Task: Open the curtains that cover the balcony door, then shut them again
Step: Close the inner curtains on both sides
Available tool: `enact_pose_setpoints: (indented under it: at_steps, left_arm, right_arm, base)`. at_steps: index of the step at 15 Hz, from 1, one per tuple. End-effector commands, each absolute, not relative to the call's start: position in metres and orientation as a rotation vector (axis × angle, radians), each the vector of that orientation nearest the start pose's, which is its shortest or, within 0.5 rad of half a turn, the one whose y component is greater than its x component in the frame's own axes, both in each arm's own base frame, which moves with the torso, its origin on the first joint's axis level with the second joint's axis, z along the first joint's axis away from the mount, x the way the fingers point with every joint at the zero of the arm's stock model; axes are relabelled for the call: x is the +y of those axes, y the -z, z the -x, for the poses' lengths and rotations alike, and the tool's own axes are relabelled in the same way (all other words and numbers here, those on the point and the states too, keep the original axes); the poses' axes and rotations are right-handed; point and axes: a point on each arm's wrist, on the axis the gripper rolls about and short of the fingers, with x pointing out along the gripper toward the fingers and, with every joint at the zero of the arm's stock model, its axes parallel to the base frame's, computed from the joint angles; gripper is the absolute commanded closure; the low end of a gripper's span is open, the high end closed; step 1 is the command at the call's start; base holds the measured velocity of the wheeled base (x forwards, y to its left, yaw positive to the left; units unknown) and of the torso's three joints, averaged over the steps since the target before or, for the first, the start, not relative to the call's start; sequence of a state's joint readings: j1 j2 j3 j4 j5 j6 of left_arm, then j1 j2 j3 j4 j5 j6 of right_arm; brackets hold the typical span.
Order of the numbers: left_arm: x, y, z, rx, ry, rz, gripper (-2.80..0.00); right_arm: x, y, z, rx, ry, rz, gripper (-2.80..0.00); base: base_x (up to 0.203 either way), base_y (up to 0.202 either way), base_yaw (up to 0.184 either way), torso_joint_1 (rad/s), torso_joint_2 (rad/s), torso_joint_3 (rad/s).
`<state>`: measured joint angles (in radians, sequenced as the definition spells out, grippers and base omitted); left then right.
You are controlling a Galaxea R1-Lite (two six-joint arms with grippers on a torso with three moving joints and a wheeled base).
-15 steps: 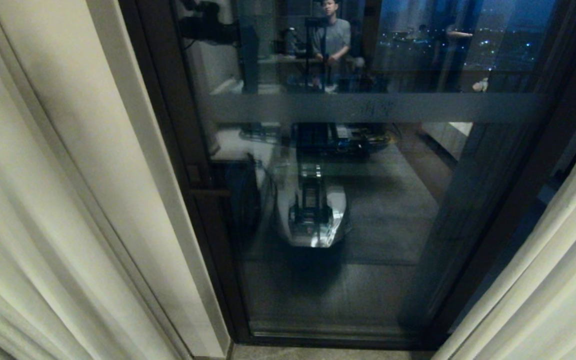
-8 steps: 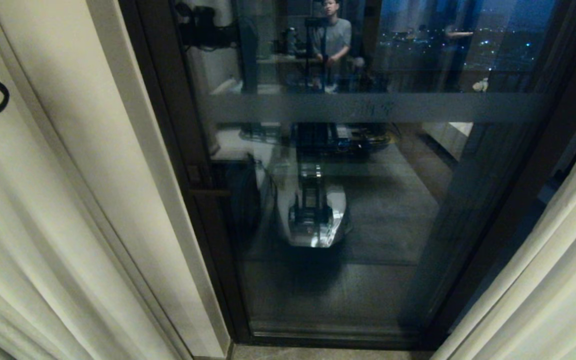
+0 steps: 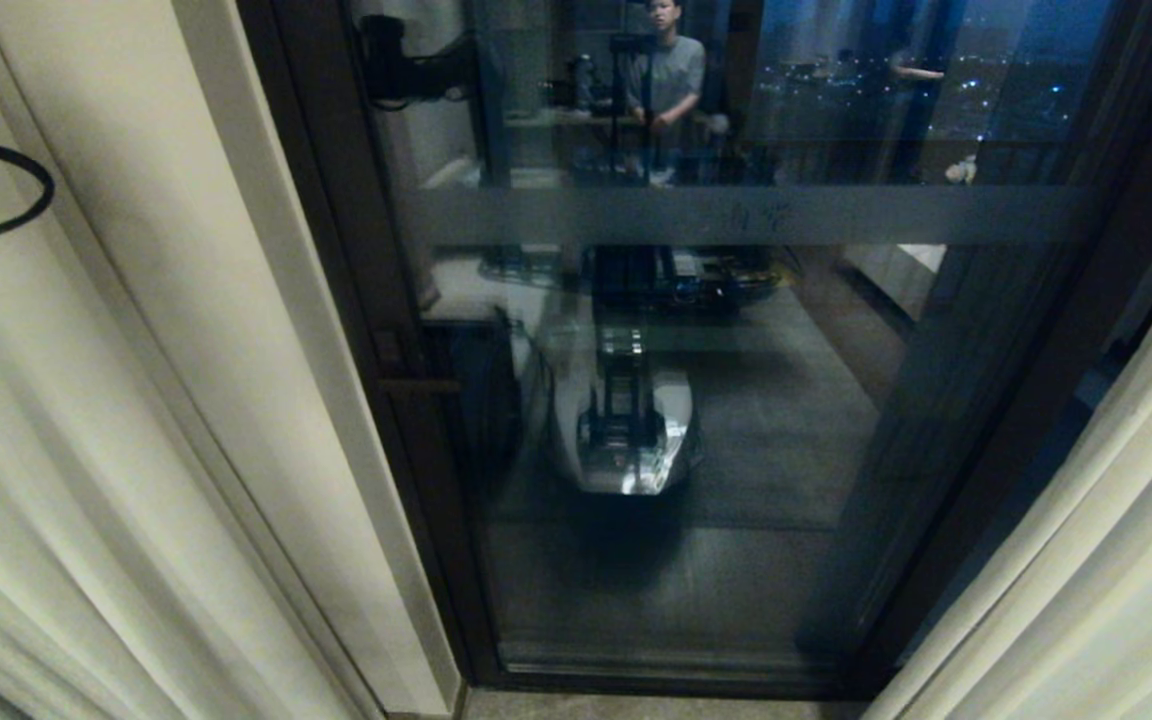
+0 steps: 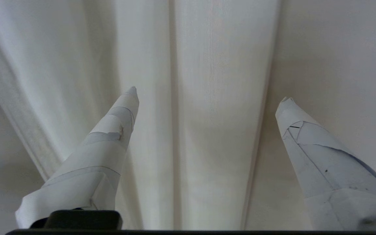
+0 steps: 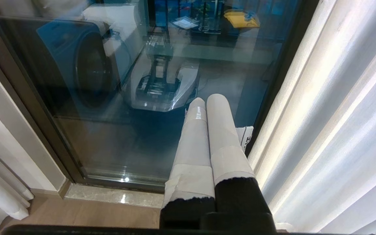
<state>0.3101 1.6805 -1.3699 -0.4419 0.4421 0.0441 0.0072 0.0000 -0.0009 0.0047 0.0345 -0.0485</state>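
The curtains are drawn apart. The left curtain (image 3: 86,420) hangs cream and pleated at the left, the right curtain (image 3: 1086,560) at the right. Between them the balcony door (image 3: 736,450) shows its dark frame and reflective glass with a greyish band (image 3: 736,215). My left gripper (image 4: 207,93) is open, its taped fingers (image 4: 113,124) spread before a pleat of the left curtain (image 4: 214,98), nothing between them. Only the left arm's black cable (image 3: 6,200) and a bit of its wrist show in the head view. My right gripper (image 5: 207,97) is shut and empty, low beside the right curtain (image 5: 321,114).
The glass reflects a person (image 3: 671,70) standing behind me and my own base (image 3: 626,430). A washing machine (image 5: 77,65) stands behind the pane. A pale stone sill (image 5: 109,195) runs along the door's foot, with wooden floor in front of it.
The left arm's black cable and a bit of its wrist have come further into the head view from the left edge. Curtains and door have not moved.
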Motion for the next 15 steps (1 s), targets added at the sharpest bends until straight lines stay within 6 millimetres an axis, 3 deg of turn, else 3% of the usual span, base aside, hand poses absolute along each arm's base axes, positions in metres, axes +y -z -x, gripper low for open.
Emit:
enact_pose_setpoints:
  at_steps: [1,6,11,12,15]
  left_arm:
    - [0.117,-0.320,-0.323,-0.095,-0.766,-0.035,-2.80]
    - [0.144,-0.318,-0.352,-0.121,-0.811,-0.040,-2.80]
    - [0.149,-0.315,-0.359,-0.117,-0.813,-0.041,-2.80]
    - [0.149,-0.314,-0.359,-0.116,-0.813,-0.041,0.00]
    - [0.151,-0.314,-0.362,-0.175,-0.820,-0.040,0.00]
  right_arm:
    - [0.001,-0.075,0.023,0.004,-0.043,0.049,0.00]
    - [0.001,-0.075,0.023,0.004,-0.043,0.049,0.00]
    - [0.001,-0.075,0.023,0.004,-0.043,0.049,0.00]
    - [0.001,-0.075,0.023,0.003,-0.043,0.049,0.00]
    - [0.001,-0.075,0.023,0.004,-0.043,0.049,0.00]
  base:
    - [0.000,0.000,0.000,0.000,0.00,0.000]
    - [0.000,0.000,0.000,0.000,0.00,0.000]
    - [0.000,0.000,0.000,0.000,0.00,0.000]
    - [0.000,0.000,0.000,0.000,0.00,0.000]
    - [0.000,0.000,0.000,0.000,0.00,0.000]
